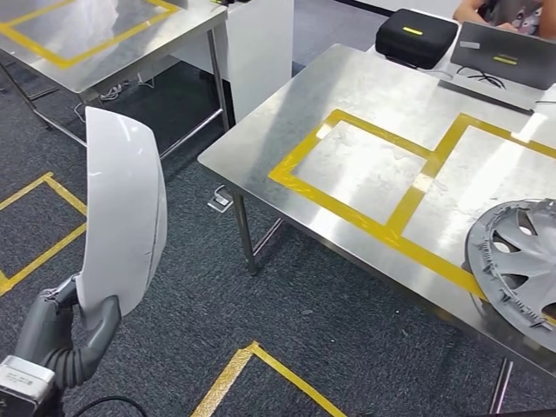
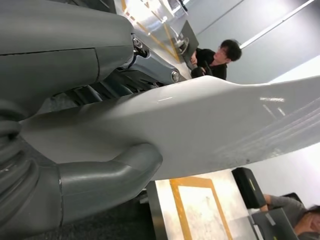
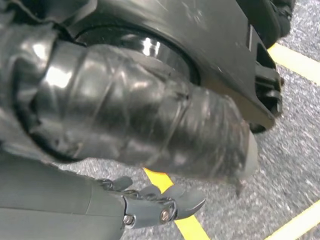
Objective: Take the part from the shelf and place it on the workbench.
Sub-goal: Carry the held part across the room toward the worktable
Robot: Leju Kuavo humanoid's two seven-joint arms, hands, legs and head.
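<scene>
White part [image 1: 123, 217] stands at the near left, held upright in the left hand [image 1: 62, 334], whose thumb and fingers grip its lower edge; its long axis runs up and down, above the carpet. To the right, well apart, is the steel workbench [image 1: 367, 95] with yellow tape squares, so I judge the part must travel right and far. A grey hubcap [image 1: 518, 256] lies at the right edge, cut off. The right hand [image 3: 151, 207] hangs low over the floor, fingers loosely extended, holding nothing. The part's back side is hidden.
</scene>
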